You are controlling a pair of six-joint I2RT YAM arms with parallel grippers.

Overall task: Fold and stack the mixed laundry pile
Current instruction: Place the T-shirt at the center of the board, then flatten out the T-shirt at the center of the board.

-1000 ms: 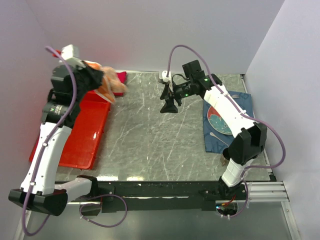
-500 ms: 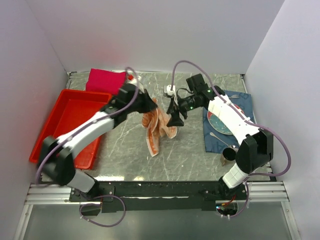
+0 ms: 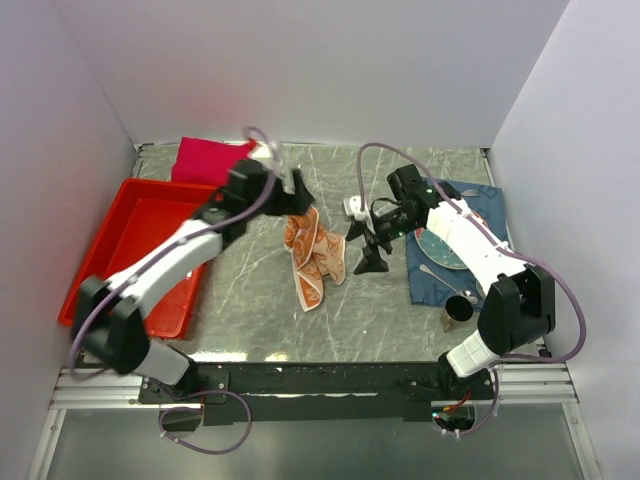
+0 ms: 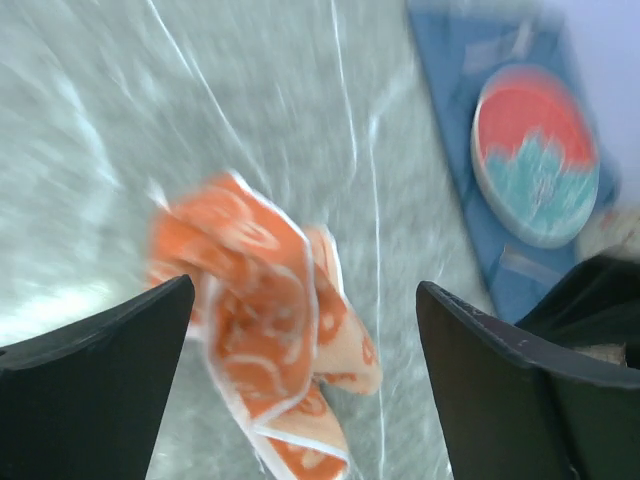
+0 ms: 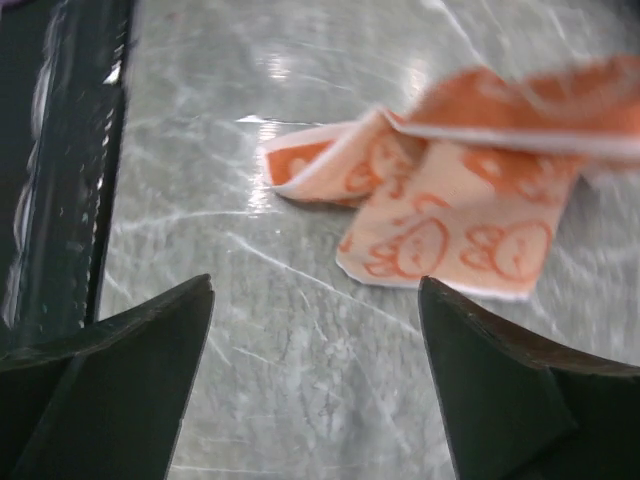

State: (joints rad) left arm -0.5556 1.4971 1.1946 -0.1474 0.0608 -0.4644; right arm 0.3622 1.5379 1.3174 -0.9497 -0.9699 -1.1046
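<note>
Top view, table centre: orange-and-white patterned cloth (image 3: pixel 315 252), lies crumpled in loose overlapping folds on the grey marbled table (image 3: pixel 260 300), one end trailing toward 6 o'clock.

Left gripper (image 3: pixel 296 198): hangs just at 11 o'clock of the cloth, fingers spread wide. Left wrist view, blurred: cloth (image 4: pixel 265 320) sits below the gap, clear of both fingers (image 4: pixel 100 390), so nothing gripped.

Right gripper (image 3: pixel 368 250): stands at 3 o'clock of the cloth, just beside it, jaws also wide apart. Right wrist view: only bare table between the fingers (image 5: pixel 110 380), cloth edge (image 5: pixel 450 225) lying beyond the tips toward 1 o'clock, not touched; nothing held.

Crimson-magenta shirt (image 3: pixel 210 160): folded flat at the table's 11 o'clock corner, against the far end of the red plastic tray (image 3: pixel 150 240), which lies along 9 o'clock.

Dark blue placemat (image 3: pixel 425 280) at 3 o'clock, with a red-and-teal plate (image 4: pixel 535 155) on it and a small metal cup (image 3: pixel 460 310) at its near edge
</note>
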